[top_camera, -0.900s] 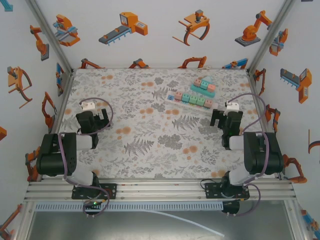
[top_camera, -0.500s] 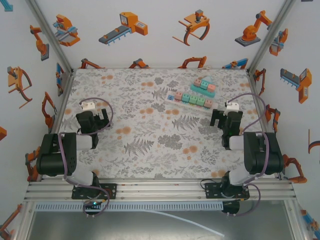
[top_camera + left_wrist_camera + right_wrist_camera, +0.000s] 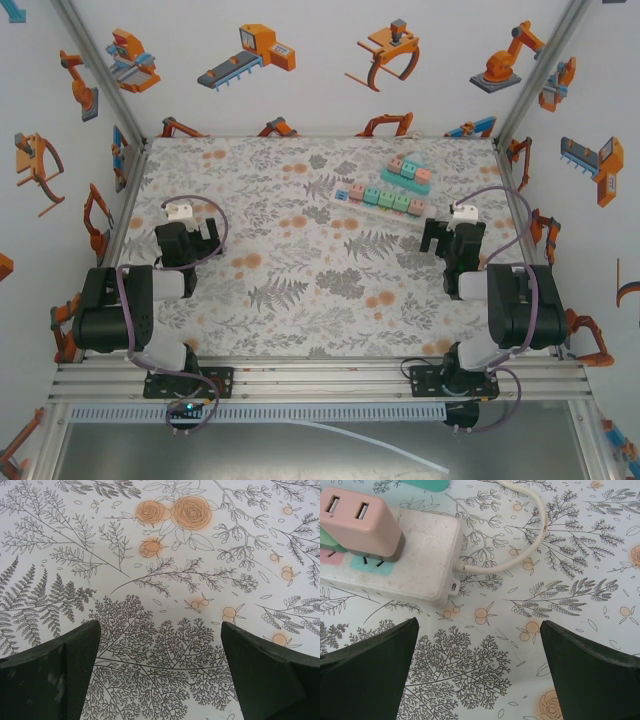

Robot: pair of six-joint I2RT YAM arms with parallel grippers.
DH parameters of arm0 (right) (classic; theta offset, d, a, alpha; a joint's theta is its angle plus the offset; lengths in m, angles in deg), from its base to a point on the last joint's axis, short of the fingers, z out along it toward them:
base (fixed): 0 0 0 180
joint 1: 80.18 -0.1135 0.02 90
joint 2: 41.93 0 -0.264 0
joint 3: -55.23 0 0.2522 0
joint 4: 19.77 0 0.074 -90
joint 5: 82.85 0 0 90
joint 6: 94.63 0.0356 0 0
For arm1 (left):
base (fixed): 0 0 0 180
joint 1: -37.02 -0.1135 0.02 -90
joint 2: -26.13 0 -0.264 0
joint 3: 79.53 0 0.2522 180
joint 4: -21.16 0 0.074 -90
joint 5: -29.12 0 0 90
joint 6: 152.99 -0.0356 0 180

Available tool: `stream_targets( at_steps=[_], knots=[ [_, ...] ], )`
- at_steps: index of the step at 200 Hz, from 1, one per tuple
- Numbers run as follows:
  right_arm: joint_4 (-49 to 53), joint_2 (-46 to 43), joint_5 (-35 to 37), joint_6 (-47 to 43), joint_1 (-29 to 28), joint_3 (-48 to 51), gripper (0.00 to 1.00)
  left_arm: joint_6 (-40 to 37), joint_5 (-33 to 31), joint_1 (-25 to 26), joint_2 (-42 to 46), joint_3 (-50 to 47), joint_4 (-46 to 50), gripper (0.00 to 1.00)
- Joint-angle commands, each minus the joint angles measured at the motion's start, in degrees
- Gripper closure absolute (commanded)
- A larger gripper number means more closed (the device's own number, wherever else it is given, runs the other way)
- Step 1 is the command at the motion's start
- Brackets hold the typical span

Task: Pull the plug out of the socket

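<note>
Pink plug (image 3: pixel 360 520) seated at the cord end of the white power strip (image 3: pixel 420 565), right of centre on the table (image 3: pixel 280 300), toward the far side.
Just short of the strip and its cord (image 3: pixel 541 527), right gripper (image 3: pixel 479 630) spread wide, holding nothing; well apart on the left, left gripper (image 3: pixel 160 630) equally agape over bare floral cloth.
</note>
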Motion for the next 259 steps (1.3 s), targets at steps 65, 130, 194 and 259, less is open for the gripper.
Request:
stream_targets(
  at_steps=[65,130,194,259],
  knots=[
    [26.7,-23.2,-12.3,3.6,0.1,-8.2,0.04,5.9,-0.2,3.1,29.2,1.1,22.5,0.03],
    [53.9,-10.4,-22.2,-20.0,-10.9,-35.3,0.04,8.0,15.9,27.5,44.3,11.8,36.8,0.03],
    [86.1,22.2,-15.3,-37.2,-16.3,-71.1,0.01,-7.6,27.2,44.8,46.4,25.0,66.7,0.03],
    [98.5,40.3,-13.8,-44.6,-16.7,-89.1,0.01,-6.6,19.6,45.7,52.2,22.2,69.4,0.03]
  ],
)
